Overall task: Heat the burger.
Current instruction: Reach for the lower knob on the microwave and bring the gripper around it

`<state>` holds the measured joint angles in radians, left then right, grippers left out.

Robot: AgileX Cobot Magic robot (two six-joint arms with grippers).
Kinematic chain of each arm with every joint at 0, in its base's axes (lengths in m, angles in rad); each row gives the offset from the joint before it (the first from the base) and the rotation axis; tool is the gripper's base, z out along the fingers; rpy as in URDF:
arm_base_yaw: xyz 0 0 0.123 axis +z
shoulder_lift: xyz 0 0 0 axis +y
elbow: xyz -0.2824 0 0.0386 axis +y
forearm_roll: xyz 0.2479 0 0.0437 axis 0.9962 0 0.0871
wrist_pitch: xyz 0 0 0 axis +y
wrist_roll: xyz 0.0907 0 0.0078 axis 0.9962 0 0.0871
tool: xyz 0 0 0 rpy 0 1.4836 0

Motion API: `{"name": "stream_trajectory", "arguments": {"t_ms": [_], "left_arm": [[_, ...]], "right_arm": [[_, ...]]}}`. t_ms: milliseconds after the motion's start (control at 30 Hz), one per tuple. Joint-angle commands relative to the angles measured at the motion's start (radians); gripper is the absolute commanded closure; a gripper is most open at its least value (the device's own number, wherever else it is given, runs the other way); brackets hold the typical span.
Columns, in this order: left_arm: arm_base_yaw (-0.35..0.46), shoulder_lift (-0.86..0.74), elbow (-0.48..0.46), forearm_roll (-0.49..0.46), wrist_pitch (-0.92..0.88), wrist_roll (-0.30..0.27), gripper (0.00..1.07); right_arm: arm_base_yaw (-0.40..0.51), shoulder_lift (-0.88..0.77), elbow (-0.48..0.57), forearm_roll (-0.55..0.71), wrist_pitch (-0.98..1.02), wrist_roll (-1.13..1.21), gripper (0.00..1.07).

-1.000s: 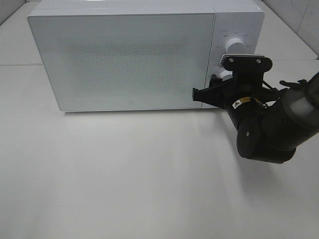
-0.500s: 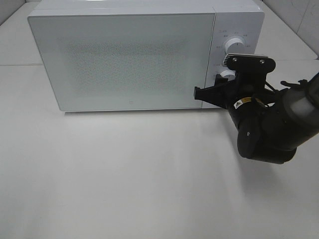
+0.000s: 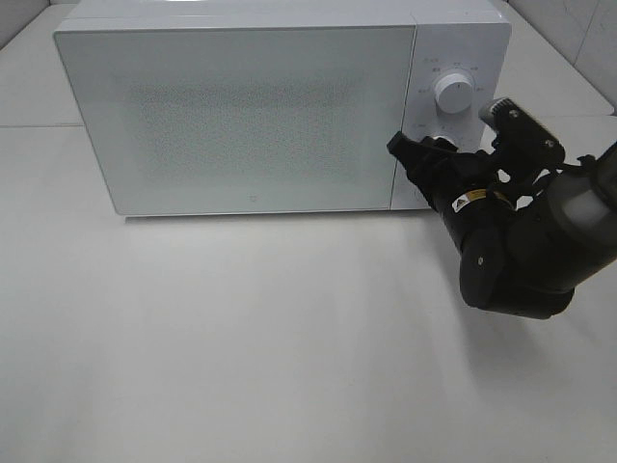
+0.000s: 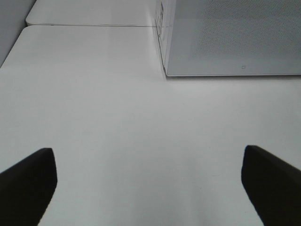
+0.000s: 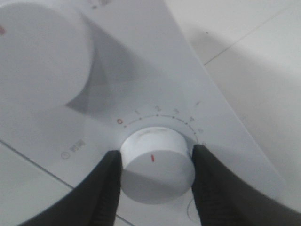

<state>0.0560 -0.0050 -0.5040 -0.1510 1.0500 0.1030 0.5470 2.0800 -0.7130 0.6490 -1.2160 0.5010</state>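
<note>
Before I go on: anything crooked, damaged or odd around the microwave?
Nothing stands out. The microwave sits square with its door shut flush. The right gripper clamps the lower dial evenly from both sides, and the left gripper hangs open over the table. The burger is not in view.

**Satin white against black: a microwave (image 3: 463,39) in smooth, white-finished casing stands on a pale, matt table (image 3: 241,338).**

The door (image 3: 241,116) is a smooth, faintly reflective white panel with a fine grey speckled grain across its middle. The upper dial (image 3: 453,94) and the lower dial (image 5: 157,169) look like smooth white plastic with a soft sheen. The right gripper (image 5: 156,157) has matt black fingers (image 5: 106,193) with finely ribbed inner faces. The arm housing (image 3: 521,260) behind it is a glossier black plastic. The left gripper (image 4: 148,153) shows plain matt black tips.
</note>
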Motion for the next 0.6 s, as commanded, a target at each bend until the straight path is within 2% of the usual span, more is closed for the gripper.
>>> {"name": "stream_trajectory", "arguments": {"t_ms": [33,67,133,167,200,233,267,333,600], "left_arm": [[0.004,-0.018,0.004,-0.002,-0.013,-0.007,0.06],[0.004,-0.018,0.004,-0.002,-0.013,-0.007,0.06],[0.004,-0.018,0.004,-0.002,-0.013,-0.007,0.06],[0.004,-0.018,0.004,-0.002,-0.013,-0.007,0.06],[0.004,-0.018,0.004,-0.002,-0.013,-0.007,0.06],[0.004,-0.018,0.004,-0.002,-0.013,-0.007,0.06],[0.004,-0.018,0.004,-0.002,-0.013,-0.007,0.06],[0.004,-0.018,0.004,-0.002,-0.013,-0.007,0.06],[0.004,-0.018,0.004,-0.002,-0.013,-0.007,0.06]], "right_arm": [[-0.002,-0.006,-0.014,-0.011,-0.126,0.391,0.81],[-0.002,-0.006,-0.014,-0.011,-0.126,0.391,0.81],[-0.002,-0.006,-0.014,-0.015,-0.126,0.668,0.81],[-0.002,-0.006,-0.014,-0.015,-0.126,0.668,0.81],[-0.002,-0.006,-0.014,-0.015,-0.126,0.742,0.81],[-0.002,-0.006,-0.014,-0.015,-0.126,0.915,0.81],[-0.002,-0.006,-0.014,-0.015,-0.126,0.915,0.81],[-0.002,-0.006,-0.014,-0.015,-0.126,1.097,0.81],[-0.002,-0.006,-0.014,-0.016,-0.126,1.197,0.81]]}}
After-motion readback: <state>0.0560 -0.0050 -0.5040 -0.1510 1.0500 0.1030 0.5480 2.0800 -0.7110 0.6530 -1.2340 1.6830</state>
